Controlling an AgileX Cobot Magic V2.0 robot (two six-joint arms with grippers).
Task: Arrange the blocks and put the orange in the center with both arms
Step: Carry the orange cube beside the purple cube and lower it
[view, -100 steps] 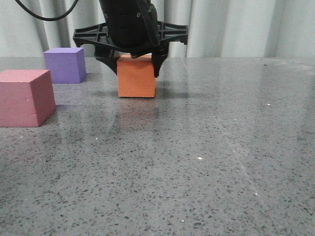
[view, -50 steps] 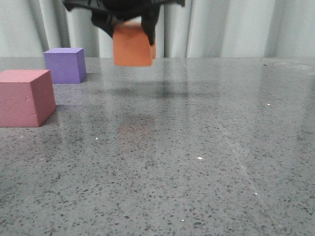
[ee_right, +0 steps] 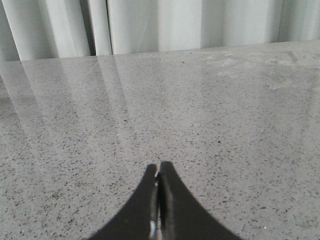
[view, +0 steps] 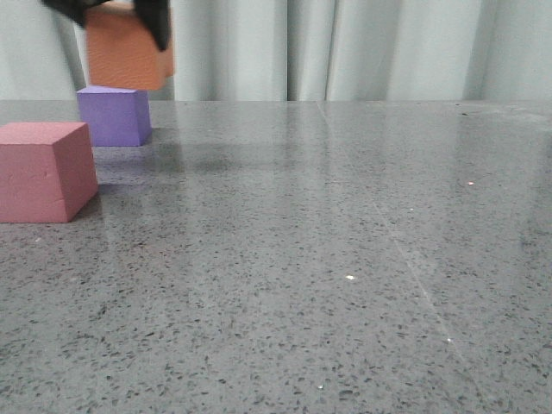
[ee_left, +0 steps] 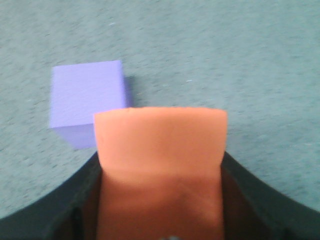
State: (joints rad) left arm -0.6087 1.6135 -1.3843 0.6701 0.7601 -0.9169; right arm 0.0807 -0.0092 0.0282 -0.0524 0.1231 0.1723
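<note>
Since a second ago the orange cube (view: 128, 56) has gone from sitting on the table (view: 345, 259) near the middle to riding high at the far left, up above the purple cube (view: 114, 114). So we're mid-carry: the left hand (view: 121, 21) is clamped on the orange cube and swinging it leftward, with only a dark bit of the hand showing at the top edge of the front view. Motion blur there, so the details are fuzzy.

From the left wrist camera, the orange cube (ee_left: 160, 170) fills the space between the jaws and the purple cube (ee_left: 86, 102) lies on the table below and a bit off to one side, not touching.

The pink-red cube (view: 45, 171) sits nearer the camera at the left edge, close to the purple one but apart from it.

The right hand (ee_right: 159, 172) is pinched closed on nothing, hanging over bare table.

Next move, my guess: the orange needs a landing spot between the other two, and that gap looks tight, so one may need nudging first.
</note>
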